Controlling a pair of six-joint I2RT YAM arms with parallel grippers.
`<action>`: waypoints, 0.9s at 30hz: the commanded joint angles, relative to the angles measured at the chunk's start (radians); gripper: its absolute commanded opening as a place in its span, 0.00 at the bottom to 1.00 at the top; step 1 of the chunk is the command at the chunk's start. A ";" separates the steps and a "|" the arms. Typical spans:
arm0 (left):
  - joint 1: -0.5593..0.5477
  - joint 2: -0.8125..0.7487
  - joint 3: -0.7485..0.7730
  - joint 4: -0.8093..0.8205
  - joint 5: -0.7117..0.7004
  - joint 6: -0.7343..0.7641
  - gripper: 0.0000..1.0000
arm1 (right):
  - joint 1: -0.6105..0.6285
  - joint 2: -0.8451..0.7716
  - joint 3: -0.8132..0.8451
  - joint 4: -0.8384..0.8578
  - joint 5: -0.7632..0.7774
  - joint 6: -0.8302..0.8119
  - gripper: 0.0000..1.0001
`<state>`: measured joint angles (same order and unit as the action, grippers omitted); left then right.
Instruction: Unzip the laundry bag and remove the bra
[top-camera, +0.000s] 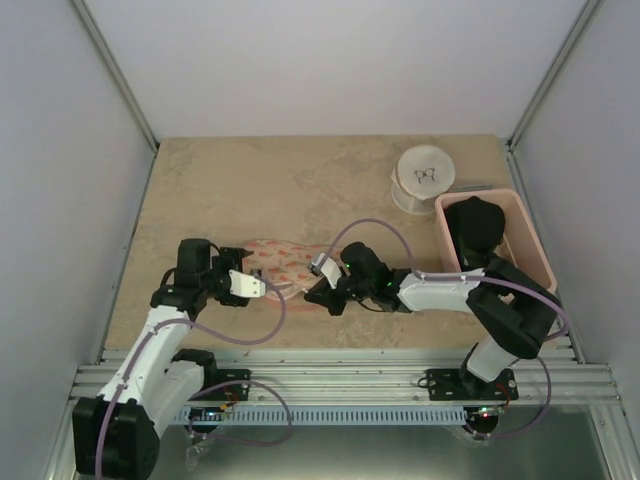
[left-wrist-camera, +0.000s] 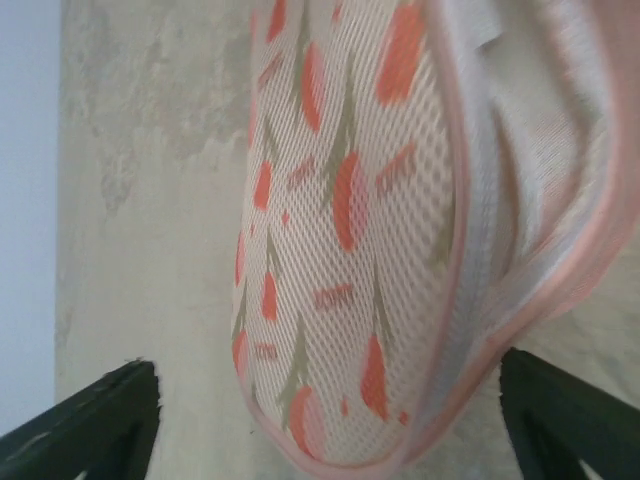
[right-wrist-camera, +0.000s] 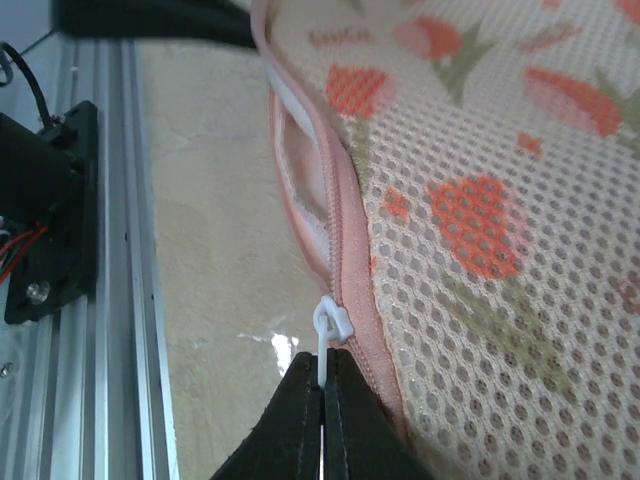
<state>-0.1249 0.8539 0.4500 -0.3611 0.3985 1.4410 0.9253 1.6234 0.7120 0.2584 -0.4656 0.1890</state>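
The laundry bag (top-camera: 283, 262) lay on the surface (top-camera: 250, 180) between the two arms. The left jaws stood wide apart around its end, gripping nothing. The right jaws were pinched tight on the zip pull (right-wrist-camera: 328, 340) at its partly opened rim.

The laundry bag (right-wrist-camera: 480, 250) is creamy white with orange-red shapes and a pink rim; its zip pull (right-wrist-camera: 329, 330) is white.

Small orange lettering (left-wrist-camera: 332, 297) on laundry bag (left-wrist-camera: 350, 200) print, too blurred to read; no other text legible.
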 joint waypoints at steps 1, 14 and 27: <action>0.001 -0.054 0.089 -0.303 0.142 0.174 0.99 | 0.017 0.010 0.050 0.051 -0.029 0.028 0.00; -0.360 -0.171 -0.029 -0.050 0.093 -0.371 0.80 | 0.061 0.023 0.103 0.032 -0.032 0.030 0.01; -0.377 -0.105 -0.061 0.045 0.043 -0.376 0.17 | 0.068 0.006 0.112 0.013 -0.019 0.030 0.01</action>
<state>-0.4969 0.7563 0.4091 -0.3439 0.4576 1.0653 0.9863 1.6321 0.7998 0.2584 -0.4812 0.2180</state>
